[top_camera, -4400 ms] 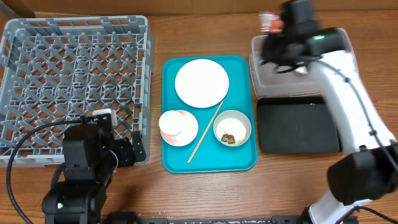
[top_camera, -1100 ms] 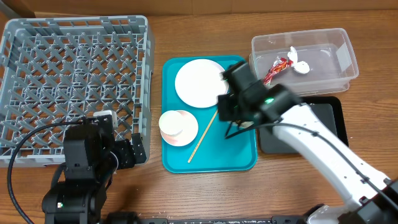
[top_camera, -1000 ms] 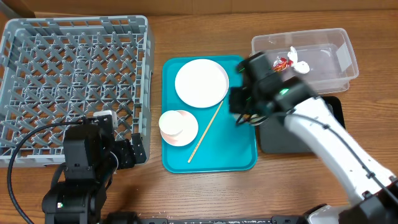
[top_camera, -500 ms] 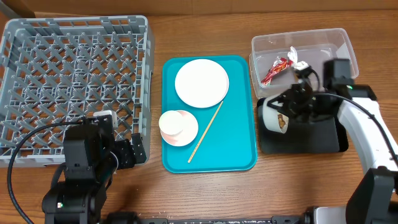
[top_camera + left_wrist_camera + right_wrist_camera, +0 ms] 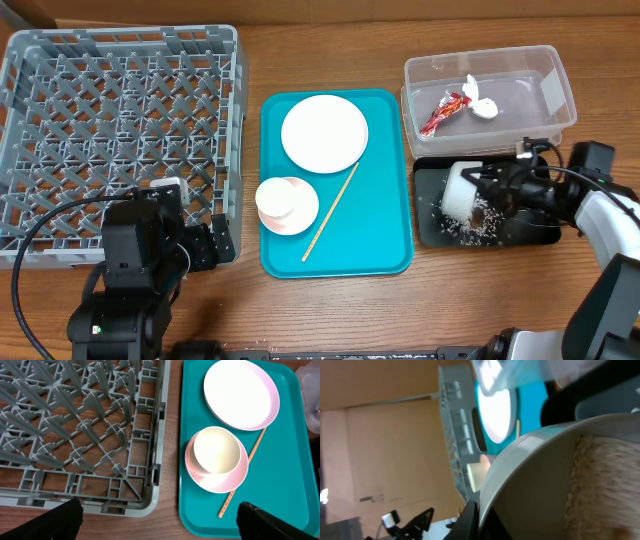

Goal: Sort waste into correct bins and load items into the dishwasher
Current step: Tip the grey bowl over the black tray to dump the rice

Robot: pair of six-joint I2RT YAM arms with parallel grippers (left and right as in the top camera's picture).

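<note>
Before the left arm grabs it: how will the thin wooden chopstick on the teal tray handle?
The thin wooden chopstick looks straight and slender, so probably stiff and light. Lying flat on the smooth teal tray, it would likely slide or roll if pushed. The pink bowl close beside it may get bumped.

rack (image 5: 80, 435), tray (image 5: 295, 510), plate (image 5: 241, 393), cup (image 5: 216, 453)

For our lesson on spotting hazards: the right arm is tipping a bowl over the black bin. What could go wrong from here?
1. The bowl is tipped on its side, held only at its rim by the right gripper; that grip might slip.
2. Scraps lie near the front edge of the black bin, so more could spill onto the table.
3. The right wrist view suggests food clinging inside the bowl, which could go into the rack dirty.
</note>
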